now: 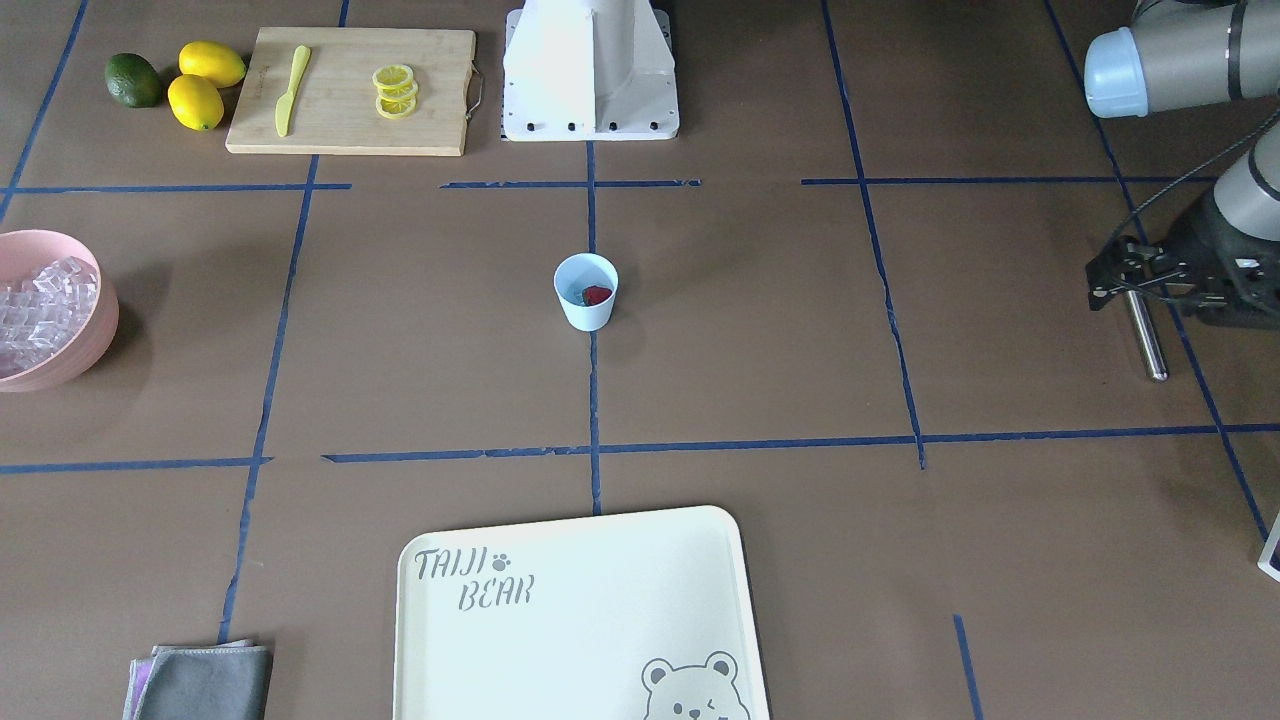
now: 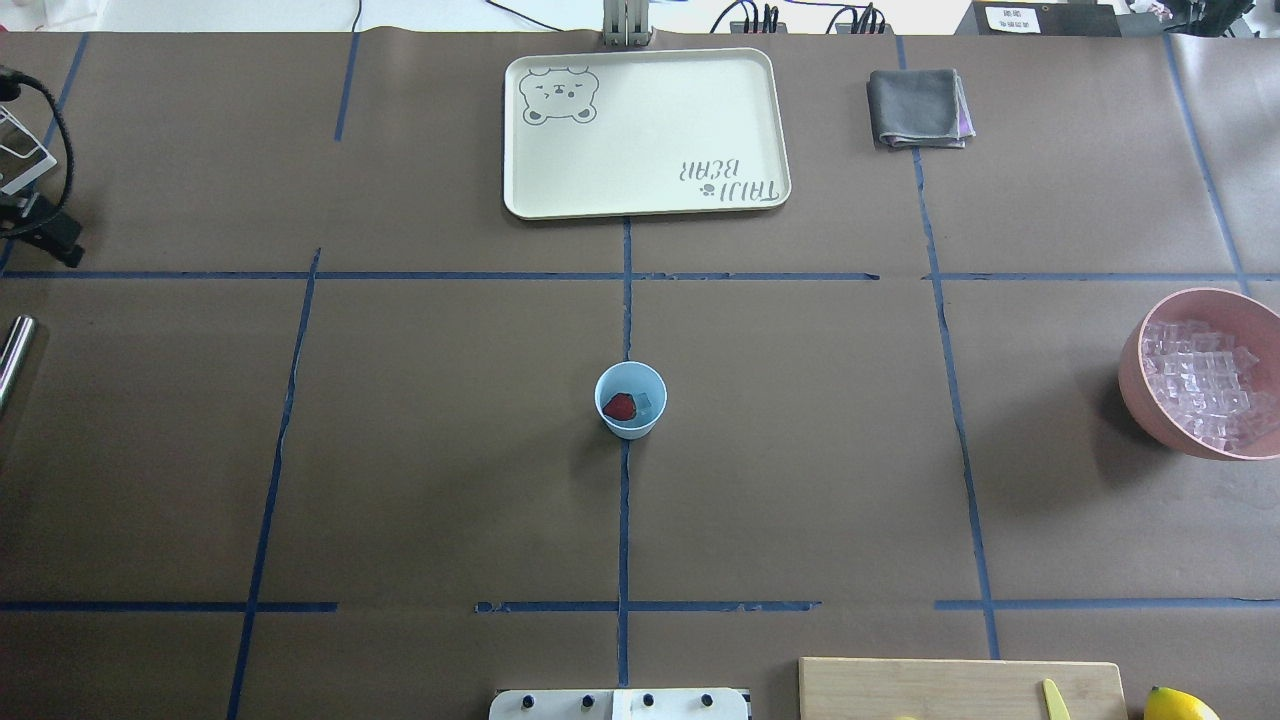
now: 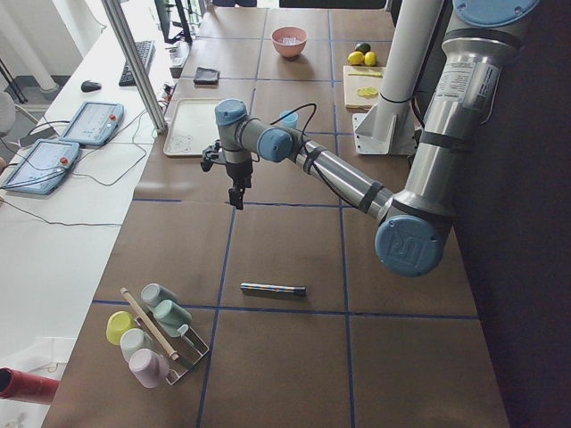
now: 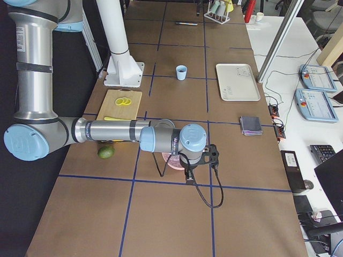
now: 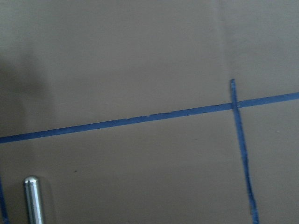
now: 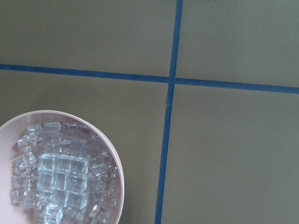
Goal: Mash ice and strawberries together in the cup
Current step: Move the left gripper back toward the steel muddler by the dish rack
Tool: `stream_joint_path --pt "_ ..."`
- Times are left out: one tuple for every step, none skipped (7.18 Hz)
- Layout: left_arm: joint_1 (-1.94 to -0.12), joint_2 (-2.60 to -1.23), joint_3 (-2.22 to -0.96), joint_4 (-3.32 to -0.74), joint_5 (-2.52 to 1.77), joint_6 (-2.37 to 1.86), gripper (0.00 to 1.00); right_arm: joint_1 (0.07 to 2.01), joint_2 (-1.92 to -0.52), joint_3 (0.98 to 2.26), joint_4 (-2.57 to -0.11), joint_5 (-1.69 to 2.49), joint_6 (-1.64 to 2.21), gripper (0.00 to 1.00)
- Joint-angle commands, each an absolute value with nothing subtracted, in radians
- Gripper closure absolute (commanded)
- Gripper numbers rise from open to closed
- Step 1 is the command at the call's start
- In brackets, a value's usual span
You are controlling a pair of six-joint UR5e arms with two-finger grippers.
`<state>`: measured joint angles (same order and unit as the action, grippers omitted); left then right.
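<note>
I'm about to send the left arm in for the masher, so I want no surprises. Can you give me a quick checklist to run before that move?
1. Cup upright at the table's centre: ok.
2. Strawberry inside the cup: ok.
3. Ice in the cup: ok, what looks like one clear cube sits beside the berry.
4. Metal rod in a gripper: not ok, it lies flat on the table.
5. Left gripper open for the pick: cannot tell; it hangs above the table near the rod.
6. Space around the cup free: ok, nothing stands close to it.
</note>
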<state>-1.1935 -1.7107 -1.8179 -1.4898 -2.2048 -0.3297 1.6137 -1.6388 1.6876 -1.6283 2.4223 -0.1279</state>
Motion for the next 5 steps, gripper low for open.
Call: stream_joint_path --pt "-1.22 -1.577 -1.69 -1.747 -2.238 -0.304 0.0 1.614 -1.638 1.692 -1.617 2.422 -0.126 0.01" --pt "-1.221 -1.562 -1.624 -1.838 -2.241 -0.307 0.0 1.615 -1.638 1.693 -1.617 2.422 -0.121 0.0" --pt "-1.22 -1.563 -1.559 -1.918 -2.241 -0.346 0.0 1.614 -1.64 1.695 -1.617 2.424 -0.12 0.0" --pt "-1.218 -1.563 -1.472 -2.048 -2.241 -0.429 0.0 1.614 -1.64 1.695 -1.617 2.424 -0.12 0.0" --pt "-1.216 -1.556 -1.394 -2.185 -2.241 -0.49 0.0 1.614 -1.64 1.695 -1.617 2.424 -0.12 0.0"
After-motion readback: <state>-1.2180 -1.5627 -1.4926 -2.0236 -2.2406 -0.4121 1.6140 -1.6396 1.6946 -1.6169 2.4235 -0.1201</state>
